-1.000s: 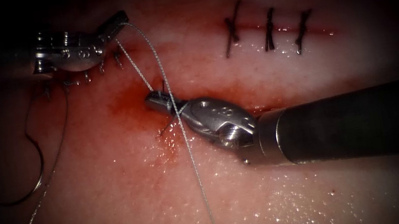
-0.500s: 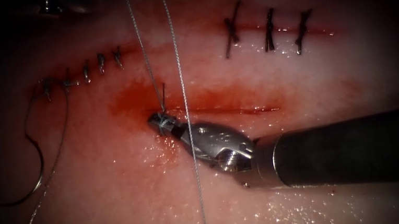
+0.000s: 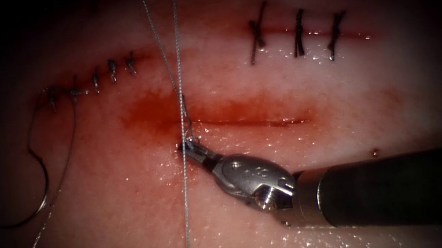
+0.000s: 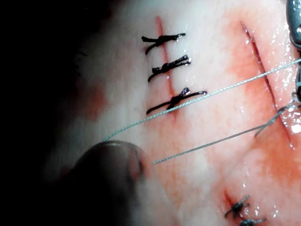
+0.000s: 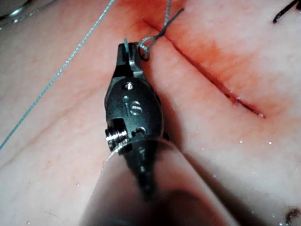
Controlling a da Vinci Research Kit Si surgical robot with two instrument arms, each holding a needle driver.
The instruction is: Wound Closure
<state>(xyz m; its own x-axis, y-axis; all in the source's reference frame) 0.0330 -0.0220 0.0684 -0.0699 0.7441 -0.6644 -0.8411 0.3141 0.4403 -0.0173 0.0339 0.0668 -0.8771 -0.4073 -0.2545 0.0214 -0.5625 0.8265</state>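
Knot tightening in hand: right tool (image 3: 186,146) clenched on thread (image 3: 186,205) beside cut (image 3: 256,121); needle (image 3: 37,186) lies free, left. Left tool's state: cannot tell.

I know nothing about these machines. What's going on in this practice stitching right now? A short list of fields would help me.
Right tool: jaws shut on the thread close to the left end of the open cut
Needle: lying loose on the tissue, far left, held by nothing
Thread: one strand running up from the cut's left end, another crossing in front of it
Finished stitches: dark, on another cut
Red fluid: around the open cut
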